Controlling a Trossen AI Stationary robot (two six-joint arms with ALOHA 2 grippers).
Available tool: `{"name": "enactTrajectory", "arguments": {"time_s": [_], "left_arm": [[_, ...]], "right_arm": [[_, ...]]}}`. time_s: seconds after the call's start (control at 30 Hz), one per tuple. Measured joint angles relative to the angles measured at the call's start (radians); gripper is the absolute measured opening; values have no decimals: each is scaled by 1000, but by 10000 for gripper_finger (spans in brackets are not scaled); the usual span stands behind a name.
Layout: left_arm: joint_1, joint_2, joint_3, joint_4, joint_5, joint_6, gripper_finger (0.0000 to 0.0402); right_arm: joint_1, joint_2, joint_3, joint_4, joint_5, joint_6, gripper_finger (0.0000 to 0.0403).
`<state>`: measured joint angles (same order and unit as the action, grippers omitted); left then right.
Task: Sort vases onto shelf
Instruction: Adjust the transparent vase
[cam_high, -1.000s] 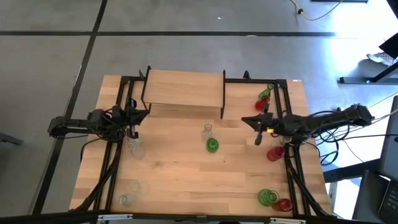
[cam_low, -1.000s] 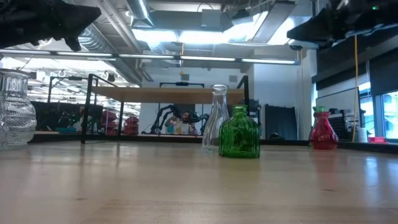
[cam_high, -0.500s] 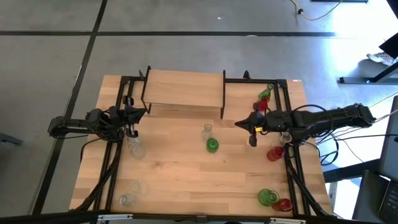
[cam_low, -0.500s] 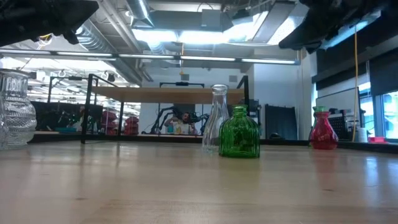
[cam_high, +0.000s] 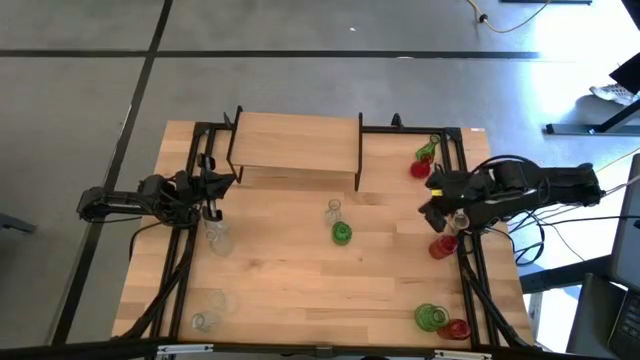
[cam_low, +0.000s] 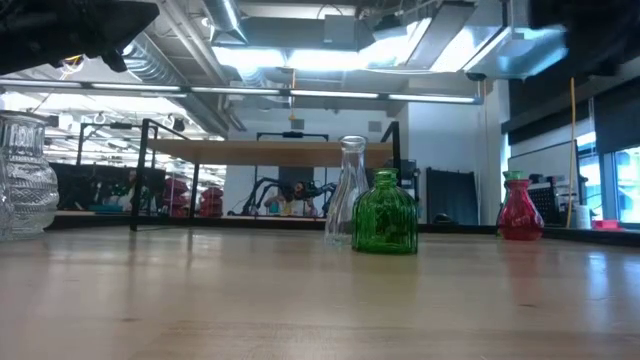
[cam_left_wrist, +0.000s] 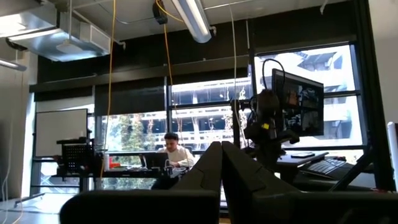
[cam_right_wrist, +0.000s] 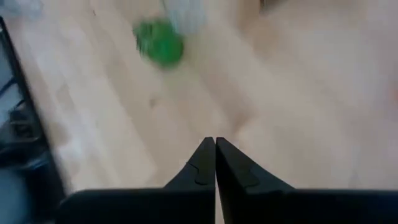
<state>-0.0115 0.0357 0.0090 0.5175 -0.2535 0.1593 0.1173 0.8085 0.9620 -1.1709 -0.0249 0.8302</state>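
The shelf (cam_high: 295, 148) stands on thin black legs at the table's far middle. A green vase (cam_high: 342, 234) and a clear vase (cam_high: 333, 211) stand upright in front of it. A red vase (cam_high: 441, 246) stands near the right edge, beside my right arm. Further vases stand at the far right (cam_high: 420, 168), the near right (cam_high: 431, 318) and the left (cam_high: 217, 238). My right gripper (cam_right_wrist: 215, 144) is shut and holds nothing; it points down over bare table, right of the green vase (cam_right_wrist: 160, 42). My left gripper (cam_left_wrist: 222, 149) waits shut above the table's left side.
Black frame rails (cam_high: 470, 280) run along both sides of the table. Two clear vases (cam_high: 210, 310) stand near the front left corner. In the low view the green vase (cam_low: 385, 213) and clear vase (cam_low: 348, 192) stand in front of the shelf (cam_low: 270, 152), and the red vase to the right of it.
My right gripper has drawn back toward the table's right edge. It has tipped from about level to pointing down at the table, and has rolled. It has stayed shut. No vase has moved.
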Motion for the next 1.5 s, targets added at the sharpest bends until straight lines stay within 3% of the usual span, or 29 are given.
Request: {"name": "enactTrajectory", "arguments": {"time_s": [0.1, 0.2, 0.43, 0.6, 0.8, 0.97, 1.3, 1.5], "left_arm": [[0, 0, 0, 0, 0, -1, 0], [0, 0, 0, 0, 0, -1, 0], [0, 0, 0, 0, 0, -2, 0], [0, 0, 0, 0, 0, -2, 0], [0, 0, 0, 0, 0, -2, 0], [0, 0, 0, 0, 0, -2, 0], [0, 0, 0, 0, 0, -2, 0], [0, 0, 0, 0, 0, -2, 0]], "right_arm": [[0, 1, 1, -138, -60, 117, 1], [0, 1, 1, -260, -50, 191, 1], [0, 1, 1, -301, -28, 221, 7], [0, 16, 0, -411, -37, 249, 59], [0, 39, -2, -401, -71, 266, 139], [0, 59, -44, -399, -85, 266, 171], [0, 111, -95, -395, -93, 218, 163], [0, 132, -96, -388, -61, 172, 120]]}}
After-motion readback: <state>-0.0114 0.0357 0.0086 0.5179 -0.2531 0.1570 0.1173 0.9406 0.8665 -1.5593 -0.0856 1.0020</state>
